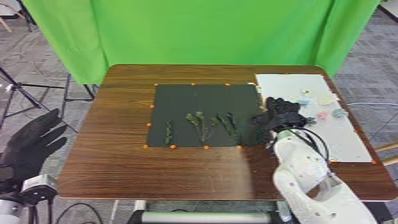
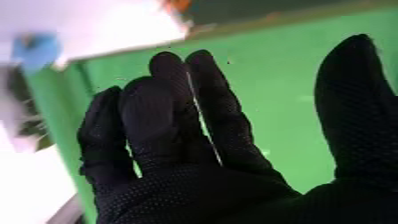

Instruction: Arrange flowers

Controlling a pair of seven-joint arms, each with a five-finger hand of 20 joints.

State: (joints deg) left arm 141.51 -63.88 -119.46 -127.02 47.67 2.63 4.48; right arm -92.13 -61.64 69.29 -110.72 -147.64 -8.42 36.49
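- At the right edge of the dark rectangular mat (image 1: 182,99): the black-gloved right hand (image 1: 285,116), palm over the strip between mat and white sheet; open, thumb well apart from the fingers, nothing in its hold.
- Right of the mat, on the flat white rectangular sheet (image 1: 342,150): small pastel flower heads, among them a pale blue one (image 1: 305,101) and a soft pink one (image 1: 321,115); likely the next pieces wanted.
- Bearing: these flower heads lie on the far side of the right hand from the mat, so the coming reach should go away from the mat, then back over it.
- Long axis: none to be made out on the compact flower heads; the slim green leafy sprigs (image 1: 228,126) on the mat run roughly from its near edge towards its far edge.
- Well left of the mat, off the table: the black-gloved left hand (image 1: 29,145), open, fingers extended, empty.
- Nearer arm: the right, by a wide margin; the left would have to cross the whole mat.
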